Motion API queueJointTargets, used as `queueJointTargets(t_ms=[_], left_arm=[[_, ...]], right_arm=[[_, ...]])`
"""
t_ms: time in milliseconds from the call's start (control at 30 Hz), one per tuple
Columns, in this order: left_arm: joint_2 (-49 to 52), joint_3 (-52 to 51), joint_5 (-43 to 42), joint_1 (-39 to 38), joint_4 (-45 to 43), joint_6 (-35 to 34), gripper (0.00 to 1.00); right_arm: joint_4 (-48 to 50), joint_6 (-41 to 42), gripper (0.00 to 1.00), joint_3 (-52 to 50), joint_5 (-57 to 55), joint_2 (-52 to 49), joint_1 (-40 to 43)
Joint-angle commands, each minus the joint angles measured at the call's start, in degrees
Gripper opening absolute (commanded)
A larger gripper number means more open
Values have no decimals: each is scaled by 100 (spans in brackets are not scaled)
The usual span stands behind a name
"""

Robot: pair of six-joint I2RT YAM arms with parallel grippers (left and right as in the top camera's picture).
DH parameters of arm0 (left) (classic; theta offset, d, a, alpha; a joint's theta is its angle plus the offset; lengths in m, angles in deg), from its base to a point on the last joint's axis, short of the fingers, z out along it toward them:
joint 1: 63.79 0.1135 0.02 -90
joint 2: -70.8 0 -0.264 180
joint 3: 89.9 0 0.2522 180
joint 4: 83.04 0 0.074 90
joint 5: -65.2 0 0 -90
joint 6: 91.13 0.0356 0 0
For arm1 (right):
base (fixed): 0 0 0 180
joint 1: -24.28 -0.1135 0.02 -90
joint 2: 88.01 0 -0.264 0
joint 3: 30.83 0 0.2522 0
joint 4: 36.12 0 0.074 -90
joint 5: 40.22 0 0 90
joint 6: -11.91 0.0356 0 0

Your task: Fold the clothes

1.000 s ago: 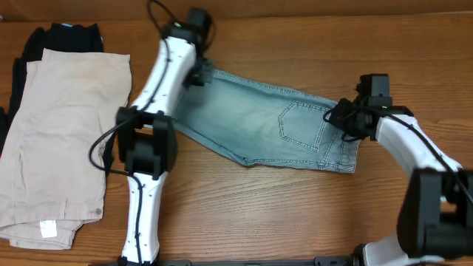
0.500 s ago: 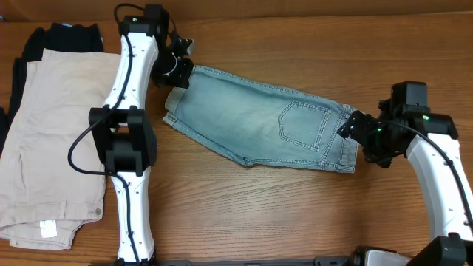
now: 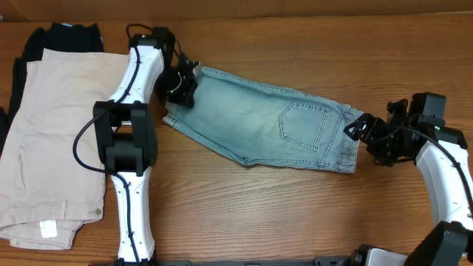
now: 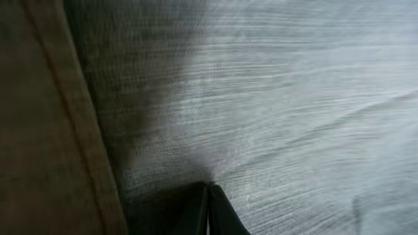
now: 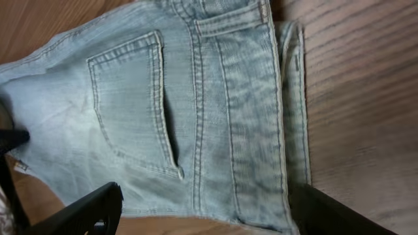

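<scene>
Light-blue denim shorts (image 5: 130,150) flat on worktop (image 5: 366,98), filling left and centre of frame. Stitched back pocket (image 5: 127,98) facing up. Waistband (image 5: 251,117) runs top to bottom, right of pocket, with doubled edge beside bare wood. At frame bottom, right gripper (image 5: 206,192): jaws spread wide, one each side of waistband end.

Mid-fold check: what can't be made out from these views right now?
Left wrist view: blurred, close on the shorts; the shut left end effector is cut off by the bottom edge, so whether it pinches fabric is unclear.
Overhead: that end effector covers the shorts' hem corner.
Overhead: the black garment lies mostly under the beige trousers.
Right wrist view: the shorts' leg end runs off the left edge.
</scene>
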Motion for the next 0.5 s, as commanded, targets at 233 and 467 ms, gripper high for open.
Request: queueJointTargets(t_ms=[233,467], left_arm=[[-22,-319,481,-26,-216,-297,4],[-20,-319,496,-26,-210,-389,4]], right_arm=[[1325,162,87,-1172,-367,-275,11],[2680,997,80,-2284,-398,-280,-2]])
